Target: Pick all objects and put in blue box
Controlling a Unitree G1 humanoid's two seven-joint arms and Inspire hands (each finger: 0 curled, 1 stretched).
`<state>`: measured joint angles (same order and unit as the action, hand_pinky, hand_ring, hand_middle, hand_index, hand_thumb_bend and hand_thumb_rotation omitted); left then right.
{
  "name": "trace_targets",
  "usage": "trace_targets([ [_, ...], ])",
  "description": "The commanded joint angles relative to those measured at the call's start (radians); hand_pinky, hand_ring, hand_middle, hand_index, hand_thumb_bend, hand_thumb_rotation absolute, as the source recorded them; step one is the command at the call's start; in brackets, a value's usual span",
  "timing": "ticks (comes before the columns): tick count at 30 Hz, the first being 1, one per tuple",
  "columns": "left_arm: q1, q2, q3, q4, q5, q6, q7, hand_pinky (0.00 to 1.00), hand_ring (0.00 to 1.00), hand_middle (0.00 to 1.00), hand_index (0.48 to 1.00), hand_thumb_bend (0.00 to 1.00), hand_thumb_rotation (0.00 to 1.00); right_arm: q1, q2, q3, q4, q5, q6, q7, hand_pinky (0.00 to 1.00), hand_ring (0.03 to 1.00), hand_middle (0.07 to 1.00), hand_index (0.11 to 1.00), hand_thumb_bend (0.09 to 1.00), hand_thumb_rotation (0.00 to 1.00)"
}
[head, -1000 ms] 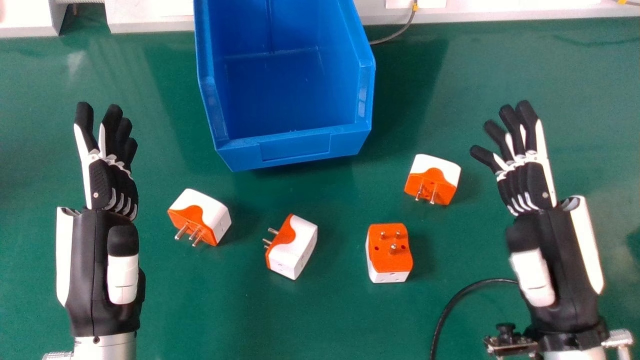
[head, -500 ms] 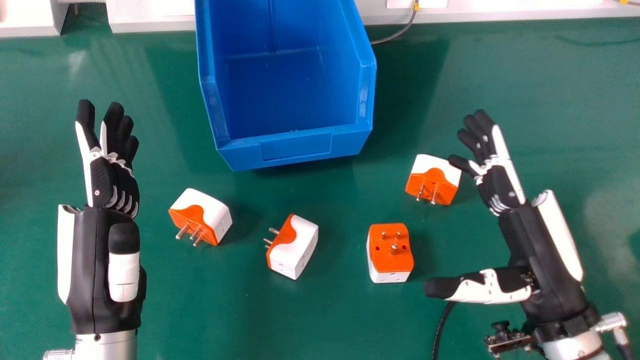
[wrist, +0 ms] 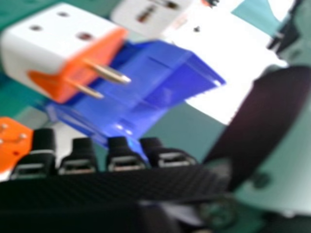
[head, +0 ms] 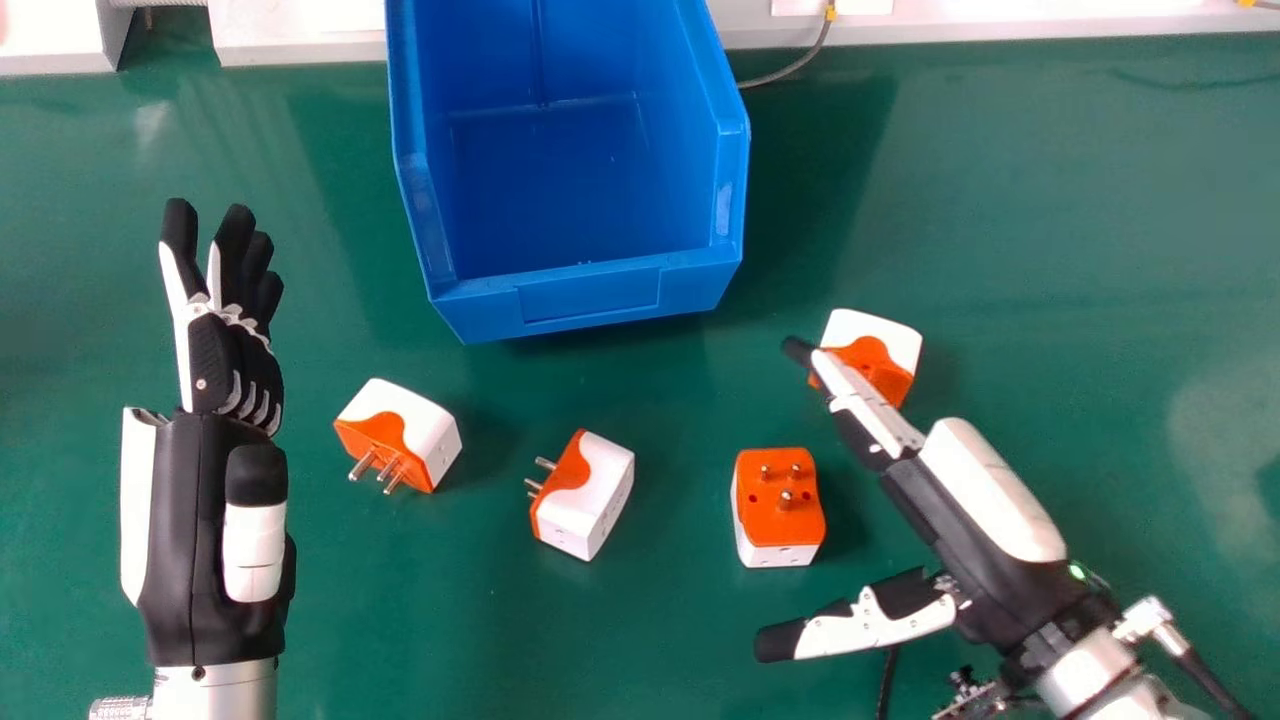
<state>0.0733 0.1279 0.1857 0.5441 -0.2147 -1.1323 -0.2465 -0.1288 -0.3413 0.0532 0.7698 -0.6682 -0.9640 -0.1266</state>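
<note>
four plug adapters point(head: 780, 510) sit spaced apart outside the blue box's rim point(head: 590, 275).

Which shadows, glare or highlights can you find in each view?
Head view: dark shadow on the table right of the blue box, pale glare toward the right edge; right hand view: washed-out white area beyond the box, highlights on the pins of one plug.

On table point(head: 400, 620) | box point(head: 590, 292): behind | four adapters point(head: 780, 500): before it, spread left to right
</note>
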Motion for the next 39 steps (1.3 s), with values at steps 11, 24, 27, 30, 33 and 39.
trace_targets([
  [11, -0.023, 0.004, 0.004, 0.002, -0.004, -0.014, -0.002, 1.00, 1.00, 1.00, 1.000, 0.99, 0.99, -0.160, -0.052, 0.128, 0.135, 0.022, 0.047, -0.040, 0.92, 1.000, 1.000, 1.000, 1.000, 0.43],
  [24, -0.034, 0.006, 0.007, 0.018, -0.023, -0.028, -0.022, 1.00, 1.00, 1.00, 1.000, 0.97, 0.99, -0.245, -0.084, 0.224, 0.232, 0.015, 0.051, -0.082, 0.90, 1.000, 1.000, 1.000, 1.000, 0.43],
  [27, -0.032, 0.007, 0.006, 0.019, -0.027, -0.029, -0.026, 1.00, 1.00, 1.00, 1.000, 0.97, 0.99, -0.256, -0.090, 0.239, 0.248, 0.012, 0.050, -0.089, 0.87, 1.000, 1.000, 1.000, 1.000, 0.44],
  [30, -0.032, 0.007, 0.007, 0.019, -0.031, -0.027, -0.030, 1.00, 1.00, 1.00, 1.000, 0.96, 0.99, -0.266, -0.094, 0.251, 0.263, 0.014, 0.050, -0.094, 0.87, 1.000, 1.000, 1.000, 1.000, 0.44],
  [33, -0.032, 0.007, 0.009, 0.017, -0.034, -0.026, -0.033, 1.00, 1.00, 1.00, 1.000, 0.96, 0.99, -0.277, -0.093, 0.260, 0.281, 0.025, 0.054, -0.084, 0.87, 1.000, 1.000, 1.000, 1.000, 0.44],
  [39, -0.027, 0.006, 0.010, 0.009, -0.039, -0.024, -0.041, 1.00, 1.00, 1.00, 1.000, 0.96, 0.99, -0.298, -0.087, 0.287, 0.314, 0.008, 0.075, -0.098, 0.88, 1.000, 1.000, 1.000, 1.000, 0.43],
])
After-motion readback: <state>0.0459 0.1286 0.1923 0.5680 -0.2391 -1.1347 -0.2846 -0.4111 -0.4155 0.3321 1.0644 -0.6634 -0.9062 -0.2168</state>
